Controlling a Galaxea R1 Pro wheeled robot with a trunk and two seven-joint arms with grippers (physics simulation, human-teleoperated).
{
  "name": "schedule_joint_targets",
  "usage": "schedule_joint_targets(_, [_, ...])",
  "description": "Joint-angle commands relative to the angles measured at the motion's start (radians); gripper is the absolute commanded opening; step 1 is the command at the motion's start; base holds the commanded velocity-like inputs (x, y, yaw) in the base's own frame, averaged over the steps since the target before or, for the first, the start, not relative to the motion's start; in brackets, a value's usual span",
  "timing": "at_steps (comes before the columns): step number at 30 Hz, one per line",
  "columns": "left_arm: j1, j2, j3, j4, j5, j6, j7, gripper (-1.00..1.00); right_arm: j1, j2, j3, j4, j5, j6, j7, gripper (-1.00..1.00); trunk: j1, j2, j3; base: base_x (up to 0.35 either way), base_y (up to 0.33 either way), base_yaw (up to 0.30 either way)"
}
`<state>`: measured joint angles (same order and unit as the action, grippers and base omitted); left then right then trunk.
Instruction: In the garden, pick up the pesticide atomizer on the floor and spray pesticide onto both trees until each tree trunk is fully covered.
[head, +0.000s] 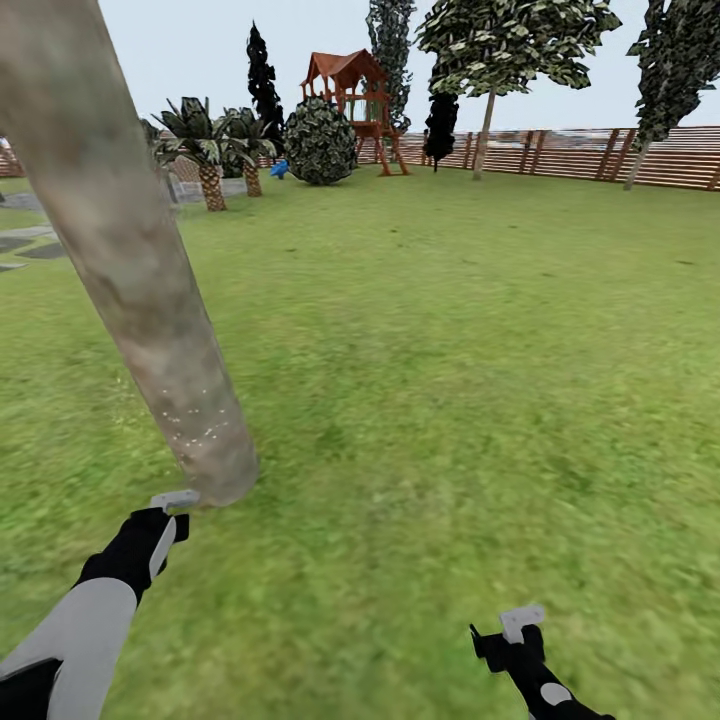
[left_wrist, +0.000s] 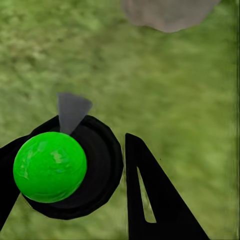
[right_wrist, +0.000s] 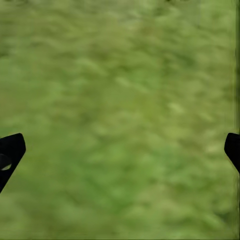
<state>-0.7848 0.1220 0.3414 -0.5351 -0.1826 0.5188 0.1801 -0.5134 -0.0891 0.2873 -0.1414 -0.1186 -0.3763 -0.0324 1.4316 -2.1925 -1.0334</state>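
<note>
A thick, mottled grey-brown tree trunk leans across the left of the head view, its base standing in the grass. Fine white specks of pesticide dot the lowest part of the bark. My left gripper hovers just in front of the trunk's foot. In the left wrist view it is shut on the pesticide atomizer, a bright green ball on a black round body with a grey cone nozzle aimed toward the trunk. My right gripper hangs open over bare grass at the lower right.
Green lawn stretches ahead to a brown slatted fence. At the back stand short palms, a round bush, a red wooden play tower and tall trees. Grey paving slabs lie far left.
</note>
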Motion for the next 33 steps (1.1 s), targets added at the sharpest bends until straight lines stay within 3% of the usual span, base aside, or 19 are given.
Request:
schedule_joint_targets(1, [-0.001, -0.001, 0.004, -0.002, -0.011, 0.005, -0.003, -1.0, 0.0, -0.001, 0.009, 0.0, -0.01, -0.003, -0.003, 1.0, 0.0, 0.0, -0.001, 0.171, -0.227, 0.001])
schedule_joint_targets(12, [-0.001, 0.0, 0.005, -0.002, -0.009, 0.005, 0.002, -1.0, 0.0, -0.001, 0.009, 0.0, -0.01, -0.003, -0.002, 1.0, 0.0, 0.0, -0.001, 0.071, -0.259, 0.017])
schedule_joint_targets(26, [0.0, 0.007, 0.005, -0.001, -0.013, 0.006, -0.003, -1.0, 0.0, -0.001, 0.009, 0.0, -0.011, -0.003, -0.001, 1.0, 0.0, 0.0, -0.001, 0.099, -0.259, 0.264])
schedule_joint_targets(33, [0.041, 0.004, 0.007, 0.003, -0.009, 0.006, -0.004, -1.0, 0.0, -0.001, 0.009, 0.0, -0.011, -0.003, -0.001, 1.0, 0.0, 0.0, -0.001, 0.245, -0.177, 0.253])
